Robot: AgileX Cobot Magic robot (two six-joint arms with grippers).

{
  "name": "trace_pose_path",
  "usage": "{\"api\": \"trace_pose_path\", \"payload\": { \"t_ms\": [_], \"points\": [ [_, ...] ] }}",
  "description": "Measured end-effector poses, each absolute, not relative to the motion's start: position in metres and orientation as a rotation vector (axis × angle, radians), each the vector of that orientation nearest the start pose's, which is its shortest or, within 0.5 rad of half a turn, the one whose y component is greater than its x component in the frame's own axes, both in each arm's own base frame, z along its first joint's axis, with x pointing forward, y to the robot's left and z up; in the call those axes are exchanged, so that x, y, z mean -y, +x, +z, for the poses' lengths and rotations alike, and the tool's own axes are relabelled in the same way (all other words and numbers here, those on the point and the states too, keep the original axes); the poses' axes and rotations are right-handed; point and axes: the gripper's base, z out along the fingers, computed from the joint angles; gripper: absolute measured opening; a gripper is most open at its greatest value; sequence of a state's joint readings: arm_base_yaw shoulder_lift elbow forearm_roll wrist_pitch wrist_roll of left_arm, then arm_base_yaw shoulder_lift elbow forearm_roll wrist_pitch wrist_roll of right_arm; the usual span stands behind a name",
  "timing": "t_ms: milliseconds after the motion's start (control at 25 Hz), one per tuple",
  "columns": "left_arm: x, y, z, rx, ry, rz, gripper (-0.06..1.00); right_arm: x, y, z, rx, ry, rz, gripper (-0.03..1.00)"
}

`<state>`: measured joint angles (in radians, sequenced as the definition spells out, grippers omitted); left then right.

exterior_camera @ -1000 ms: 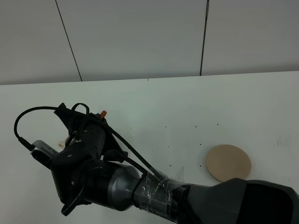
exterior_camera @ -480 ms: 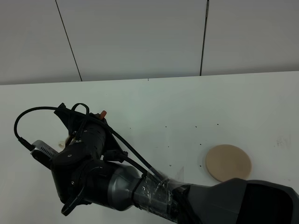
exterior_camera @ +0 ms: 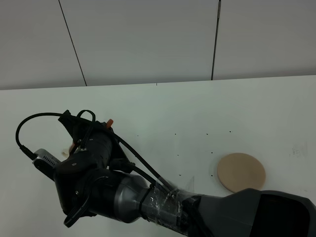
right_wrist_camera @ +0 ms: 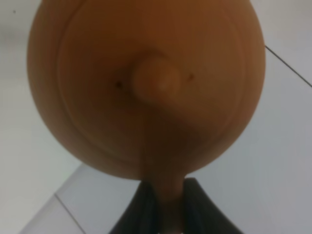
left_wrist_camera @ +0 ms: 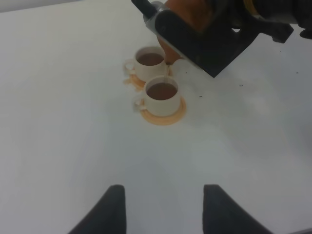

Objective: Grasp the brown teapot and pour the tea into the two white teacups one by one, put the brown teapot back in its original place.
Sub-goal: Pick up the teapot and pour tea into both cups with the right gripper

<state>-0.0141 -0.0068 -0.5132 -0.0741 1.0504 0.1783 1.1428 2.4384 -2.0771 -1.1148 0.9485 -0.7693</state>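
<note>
The right arm (exterior_camera: pixel 148 202) reaches far across the white table (exterior_camera: pixel 197 108), its wrist and cables filling the near side of the overhead view; the right gripper (right_wrist_camera: pixel 165 204) is pinched tight on the loop handle of the brown teapot (right_wrist_camera: pixel 146 87), the two dark fingers (right_wrist_camera: pixel 144 209) pressed against either side of the handle; in the right wrist view the pot fills the picture, lid and round knob facing the camera, so it is tipped well over; from the left wrist view the teapot shows as a reddish-brown body under the black wrist hardware, spout pointing down just above the two white teacups (left_wrist_camera: pixel 156 80); a thin thread of tea seems to run from the spout to the nearer cup, though it is faint; both cups hold dark brown tea; they stand side by side, almost touching, each on an orange coaster (left_wrist_camera: pixel 165 114), the handles turned the same way; from overhead the cups are almost wholly hidden behind the arm, with only a scrap of orange and the teapot's tip showing near the wrist; the beige disc (exterior_camera: pixel 241 172) lies bare on the table, well apart from the cups, off toward the right arm's base; the left gripper (left_wrist_camera: pixel 163 209) hangs above bare table, short of the cups, its two dark fingers part open with nothing between them.
</note>
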Motion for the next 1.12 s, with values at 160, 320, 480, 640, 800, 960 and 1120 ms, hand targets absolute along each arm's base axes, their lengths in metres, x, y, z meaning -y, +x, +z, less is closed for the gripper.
{"api": "trace_pose_path", "payload": {
  "t_ms": [160,320,480,640,800,960,1120],
  "points": [
    [0.006,-0.007,0.282,-2.002,0.197,0.016,0.43,-0.454,0.278,0.179,-0.867,-2.261,-1.139,0.09],
    [0.006,-0.007,0.282,-2.002,0.197,0.016,0.43,-0.454,0.277,0.178,-0.886,-2.265,-1.116,0.09],
    [0.006,-0.007,0.282,-2.002,0.197,0.016,0.43,-0.454,0.276,0.176,-0.918,-2.273,-1.078,0.09],
    [0.006,-0.007,0.282,-2.002,0.197,0.016,0.43,-0.452,0.278,0.173,-0.976,-2.284,-1.026,0.09],
    [0.006,-0.007,0.282,-2.002,0.197,0.016,0.43,-0.445,0.283,0.172,-1.058,-2.29,-0.974,0.09],
    [0.006,-0.007,0.282,-2.002,0.197,0.016,0.43,-0.437,0.288,0.179,-1.156,-2.285,-0.92,0.09],
    [0.006,-0.007,0.282,-2.002,0.197,0.016,0.43,-0.429,0.293,0.196,-1.29,-2.255,-0.829,0.09]
  ]
}}
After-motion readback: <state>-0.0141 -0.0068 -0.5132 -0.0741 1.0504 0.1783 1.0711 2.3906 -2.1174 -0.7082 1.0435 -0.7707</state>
